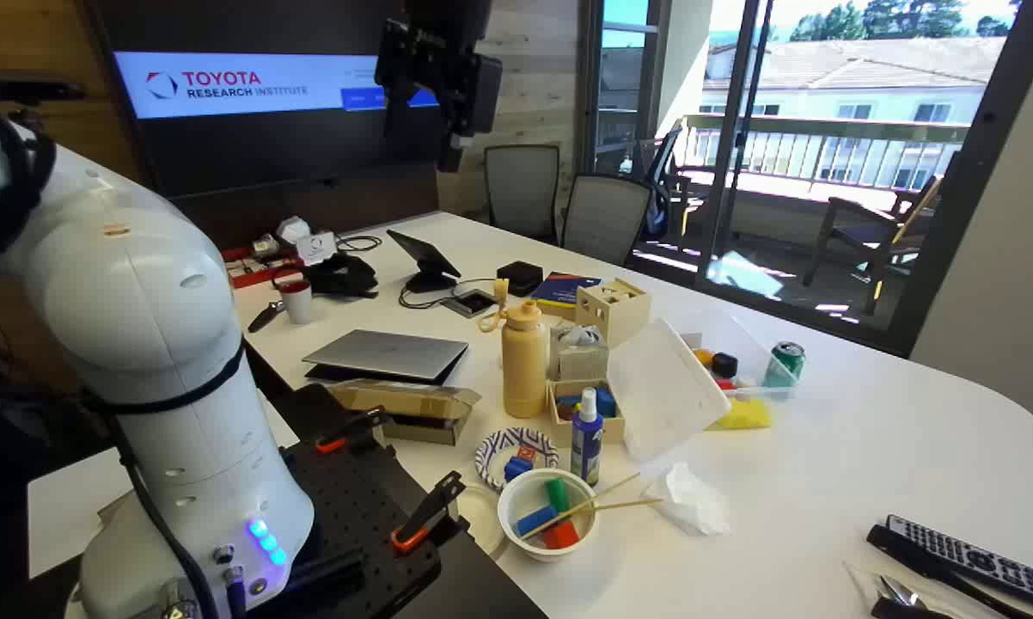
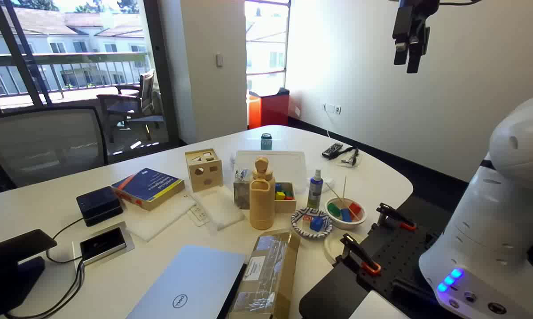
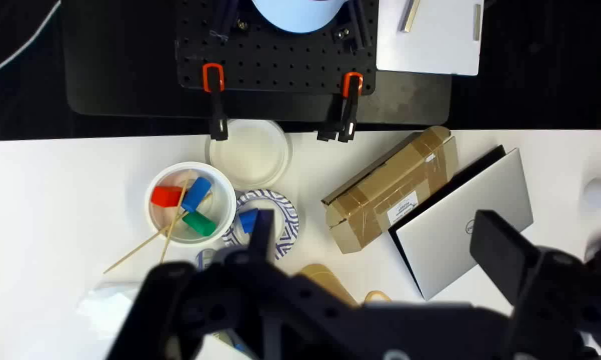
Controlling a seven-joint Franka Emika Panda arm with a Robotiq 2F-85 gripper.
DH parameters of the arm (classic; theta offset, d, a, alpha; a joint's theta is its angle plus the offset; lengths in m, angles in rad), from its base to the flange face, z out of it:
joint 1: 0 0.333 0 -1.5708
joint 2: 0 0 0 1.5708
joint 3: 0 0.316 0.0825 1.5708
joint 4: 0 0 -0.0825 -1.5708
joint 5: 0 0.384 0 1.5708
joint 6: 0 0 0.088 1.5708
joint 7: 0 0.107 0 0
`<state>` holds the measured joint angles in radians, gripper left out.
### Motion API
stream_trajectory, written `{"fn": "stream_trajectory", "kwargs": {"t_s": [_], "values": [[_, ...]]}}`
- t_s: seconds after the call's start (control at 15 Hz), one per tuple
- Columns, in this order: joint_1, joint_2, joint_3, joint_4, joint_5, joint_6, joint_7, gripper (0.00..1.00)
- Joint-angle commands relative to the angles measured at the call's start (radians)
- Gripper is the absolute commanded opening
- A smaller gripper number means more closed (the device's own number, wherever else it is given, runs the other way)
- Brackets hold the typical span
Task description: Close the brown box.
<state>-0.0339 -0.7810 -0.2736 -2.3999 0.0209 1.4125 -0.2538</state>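
Well, the brown box lies well below my gripper, on the white table, just beside the laptop (whether the two touch, I cannot tell). Both exterior views show the gripper hanging high, apart from everything, and its fingers are spread wide around nothing. What I steer by is direction and slant: in the wrist view the box shows in the gap between the fingers, off toward the perforated plate, so I judge the way there is down and back. Its long axis runs from lower left to upper right there, while the fingers face each other straight across, so I'd expect to turn the wrist before landing. The lid looks ajar along the long side away from the laptop; a dark slot shows under it in an exterior view. That edge is where I'd press, straight down if possible. A skewed push could slide the box into the laptop.
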Motion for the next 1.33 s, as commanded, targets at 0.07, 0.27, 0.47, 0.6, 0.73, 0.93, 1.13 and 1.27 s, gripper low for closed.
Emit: {"fn": "stream_trajectory", "kwargs": {"t_s": [0.07,0.27,0.47,0.6,0.73,0.93,1.13,1.27], "values": [[-0.021,0.005,0.014,0.002,0.008,-0.002,-0.012,1.0],[0.021,0.073,0.015,-0.061,0.049,0.08,-0.05,1.0],[0.093,0.151,0.048,-0.171,0.148,0.223,-0.141,1.0],[0.144,0.211,0.077,-0.243,0.236,0.324,-0.204,1.0],[0.186,0.286,0.126,-0.312,0.33,0.463,-0.219,1.0],[0.255,0.445,0.208,-0.376,0.467,0.715,-0.228,1.0],[0.333,0.65,0.279,-0.372,0.639,0.953,-0.254,1.0],[0.354,0.784,0.335,-0.334,0.768,1.059,-0.297,1.0]]}}
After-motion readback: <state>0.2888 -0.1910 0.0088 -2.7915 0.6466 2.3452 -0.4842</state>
